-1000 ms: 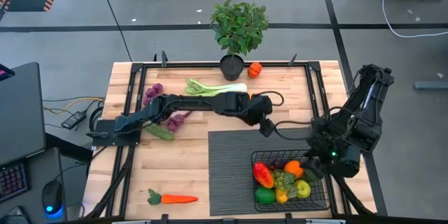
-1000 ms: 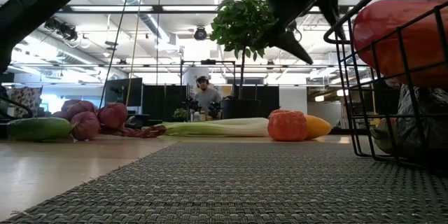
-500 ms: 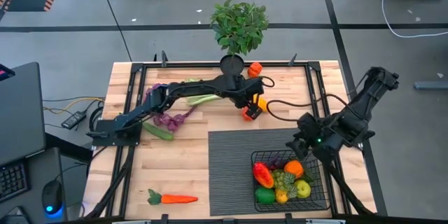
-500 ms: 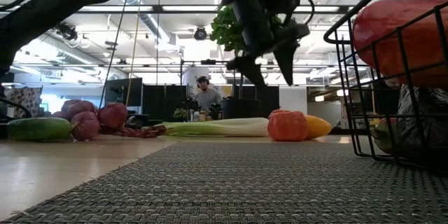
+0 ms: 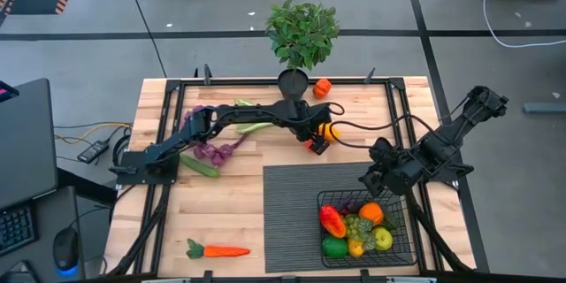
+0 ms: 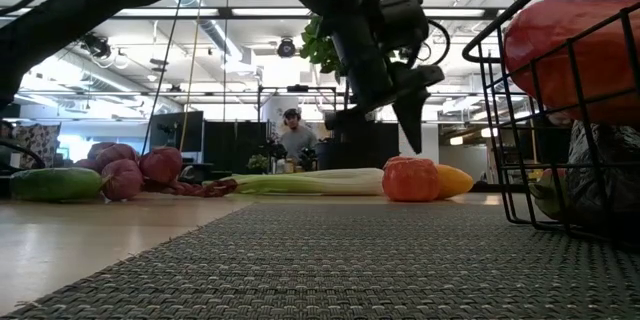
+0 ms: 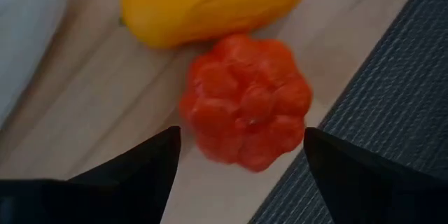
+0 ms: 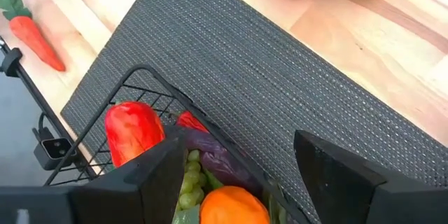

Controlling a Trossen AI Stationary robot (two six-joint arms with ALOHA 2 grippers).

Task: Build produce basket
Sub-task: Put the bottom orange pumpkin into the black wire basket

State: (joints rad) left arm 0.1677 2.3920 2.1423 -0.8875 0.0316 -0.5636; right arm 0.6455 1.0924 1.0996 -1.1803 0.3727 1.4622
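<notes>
Left gripper wide open, empty, straddling red lobed pepper beside yellow pepper. Likely light, rigid, bumpy; grip across widest lobes. Right gripper open, empty, over basket.

Both arms are dark, jointed links with black cables trailing off them. The left arm's black two-finger gripper and the right arm's matching gripper end in flat, tapered, matte fingers.

Left end effector fingers spread, hovering over lumpy red-orange vegetable on desk; yellow produce piece touching it, mat beside.
</notes>
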